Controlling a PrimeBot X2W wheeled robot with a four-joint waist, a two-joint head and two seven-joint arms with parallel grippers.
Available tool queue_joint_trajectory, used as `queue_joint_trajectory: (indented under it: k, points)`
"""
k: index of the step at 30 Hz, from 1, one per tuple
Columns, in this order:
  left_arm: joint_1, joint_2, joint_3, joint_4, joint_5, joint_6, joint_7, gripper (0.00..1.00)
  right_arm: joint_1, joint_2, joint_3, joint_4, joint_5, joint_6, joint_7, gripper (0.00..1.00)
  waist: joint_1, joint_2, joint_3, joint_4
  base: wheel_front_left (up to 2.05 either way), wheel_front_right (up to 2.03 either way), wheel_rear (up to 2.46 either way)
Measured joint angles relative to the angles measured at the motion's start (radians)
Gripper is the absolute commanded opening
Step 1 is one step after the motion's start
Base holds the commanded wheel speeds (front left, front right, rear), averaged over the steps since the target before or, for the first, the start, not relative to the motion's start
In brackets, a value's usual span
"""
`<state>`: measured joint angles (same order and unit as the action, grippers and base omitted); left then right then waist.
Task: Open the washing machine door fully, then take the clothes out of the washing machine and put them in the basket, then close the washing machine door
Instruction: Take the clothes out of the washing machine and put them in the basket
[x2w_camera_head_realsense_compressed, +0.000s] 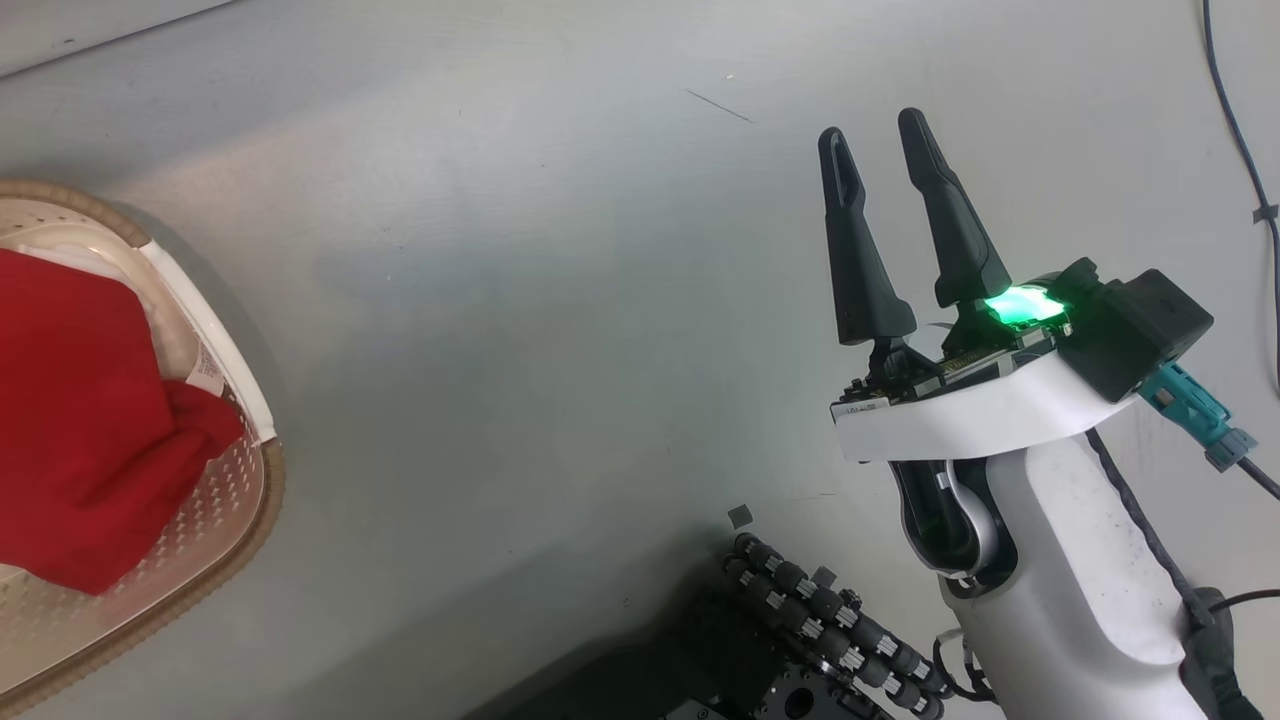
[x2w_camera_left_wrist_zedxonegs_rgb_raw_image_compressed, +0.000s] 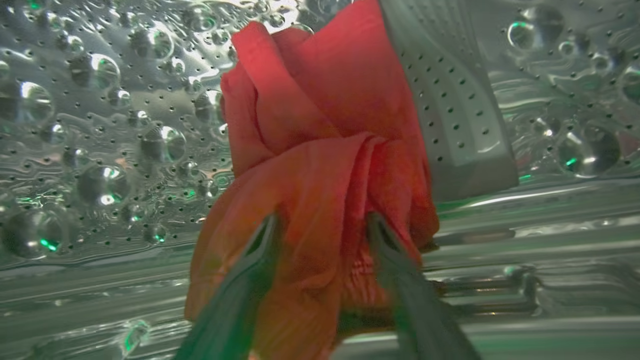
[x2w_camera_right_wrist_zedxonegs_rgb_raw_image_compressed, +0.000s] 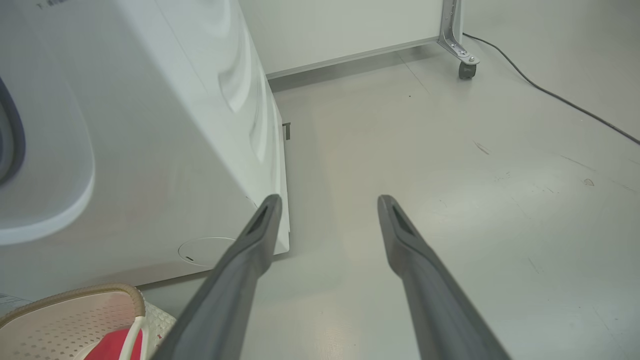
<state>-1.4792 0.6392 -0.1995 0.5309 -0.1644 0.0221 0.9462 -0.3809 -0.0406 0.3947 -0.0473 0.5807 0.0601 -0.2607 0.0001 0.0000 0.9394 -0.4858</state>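
Left end effector (x2w_camera_left_wrist_zedxonegs_rgb_raw_image_compressed: 322, 220), fingers apart, straddles the red garment (x2w_camera_left_wrist_zedxonegs_rgb_raw_image_compressed: 320, 100) in the washing machine drum (x2w_camera_left_wrist_zedxonegs_rgb_raw_image_compressed: 100, 125) for gripping; right end effector (x2w_camera_head_realsense_compressed: 875, 128) hangs spread, clear.

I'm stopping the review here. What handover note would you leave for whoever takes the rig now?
Left hand: open, inside the drum, fingers either side of a red garment, not clamped.
Right hand: open, empty, above the floor.
Basket: holds red clothes, by the washing machine.
Done: some clothes moved.
Left: grip and carry this garment to the basket, check the drum, close the machine.
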Motion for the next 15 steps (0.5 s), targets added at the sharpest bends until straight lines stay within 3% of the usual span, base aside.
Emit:
queue_joint_trajectory:
  k: [2, 3, 15]
  points:
    - [-0.004, -0.001, -0.003, 0.001, 0.000, 0.001, 0.013, 0.28, 0.000, 0.000, 0.000, 0.002, 0.000, 0.000, 0.000, 1.00, 0.0000, 0.0000, 0.000, 0.000, 0.00, 0.00, 0.00]
    - [-0.008, -0.001, -0.005, 0.001, 0.000, 0.001, 0.019, 0.00, 0.000, 0.000, 0.000, 0.003, 0.000, 0.000, 0.000, 1.00, 0.0000, 0.0000, 0.000, 0.000, 0.00, 0.00, 0.00]
    - [-0.039, -0.010, -0.017, -0.052, 0.009, 0.004, -0.017, 0.00, -0.011, 0.000, -0.004, 0.007, 0.001, 0.005, 0.000, 1.00, 0.0000, 0.0000, 0.005, 0.005, 0.00, 0.00, 0.00]
